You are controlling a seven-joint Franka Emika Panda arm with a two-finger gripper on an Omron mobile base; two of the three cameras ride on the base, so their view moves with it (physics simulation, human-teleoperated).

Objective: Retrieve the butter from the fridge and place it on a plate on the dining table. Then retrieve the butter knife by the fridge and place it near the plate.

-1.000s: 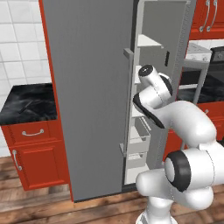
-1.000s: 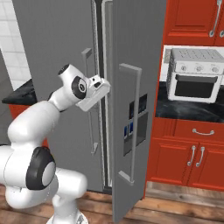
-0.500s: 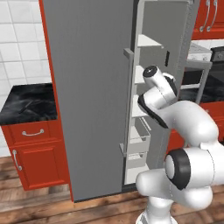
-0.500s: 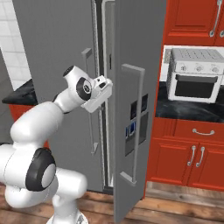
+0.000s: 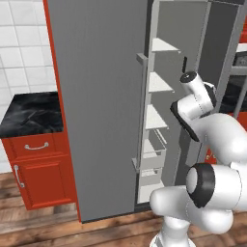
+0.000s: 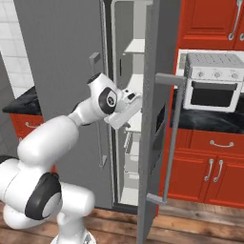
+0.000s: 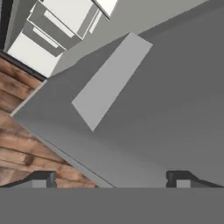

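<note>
Fridge (image 5: 96, 96): tall, flat matte grey, only the right door swung partly open. Long squared vertical bar handles; the right door's handle (image 6: 172, 138) stands on short brackets. Inside, pale grey flat shelves (image 5: 159, 46) stacked one above another, with box-like bins (image 5: 153, 157) lower down.

Gripper (image 7: 113, 179) sits at mid-height in the gap between the fridge doors, just in front of the shelves. In the hand view, both dark finger tips (image 7: 43, 178) rise well apart at the bottom, fingers spread wide with nothing between them. Beyond them lies a smooth grey fridge door face with a lighter slanted panel, then wood-plank floor (image 7: 22, 144) and pale stacked bins toward the upper left.

Butter: cannot make it out on any shelf seen; shelf surfaces are largely edge-on or screened by the doors and the arm.

Beside the fridge, red cabinets (image 5: 38, 173) with curved metal pulls carry a black white-veined marble worktop (image 5: 29, 113). On the other side of the fridge, a white toaster oven (image 6: 214, 81) with a dark window stands on a like worktop.
</note>
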